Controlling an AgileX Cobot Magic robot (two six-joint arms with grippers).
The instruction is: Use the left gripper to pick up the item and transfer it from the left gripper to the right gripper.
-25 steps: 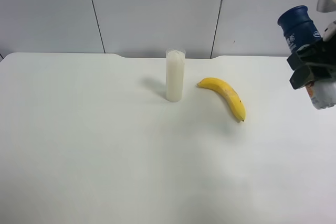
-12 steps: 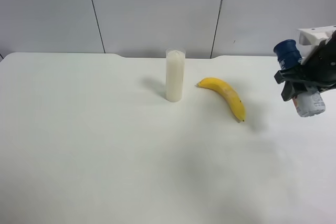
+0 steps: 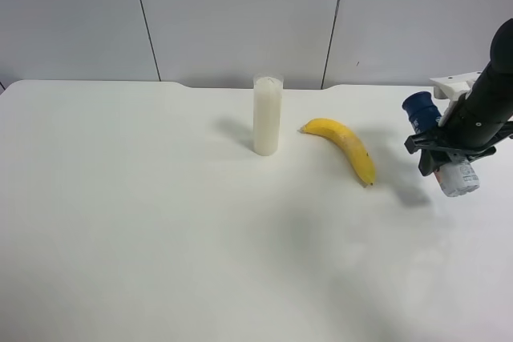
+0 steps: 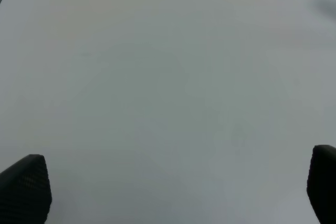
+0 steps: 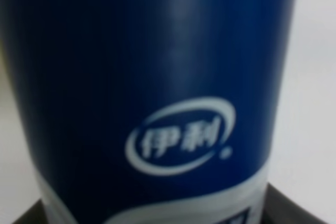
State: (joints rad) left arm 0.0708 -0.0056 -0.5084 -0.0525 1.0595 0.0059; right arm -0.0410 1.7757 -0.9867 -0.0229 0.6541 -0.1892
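Observation:
The item is a bottle with a dark-blue cap [image 3: 418,108] and a white lower body [image 3: 459,179]. It is held tilted in my right gripper [image 3: 449,154], on the arm with the white bracket at the exterior high view's right, low over the table's right side. The right wrist view is filled by the bottle's blue label [image 5: 157,103], with the black fingers [image 5: 299,208] just showing along the bottom edge. My left gripper [image 4: 173,187] is open and empty over bare white table; it is outside the exterior high view.
A yellow banana [image 3: 346,146] lies on the white table [image 3: 160,238] just left of the held bottle. A tall white translucent cylinder [image 3: 267,115] stands upright left of the banana. The grey wall runs behind.
My right arm has carried the bottle downward and a little leftward in the exterior high view, from high at the right edge to low over the table beside the banana.

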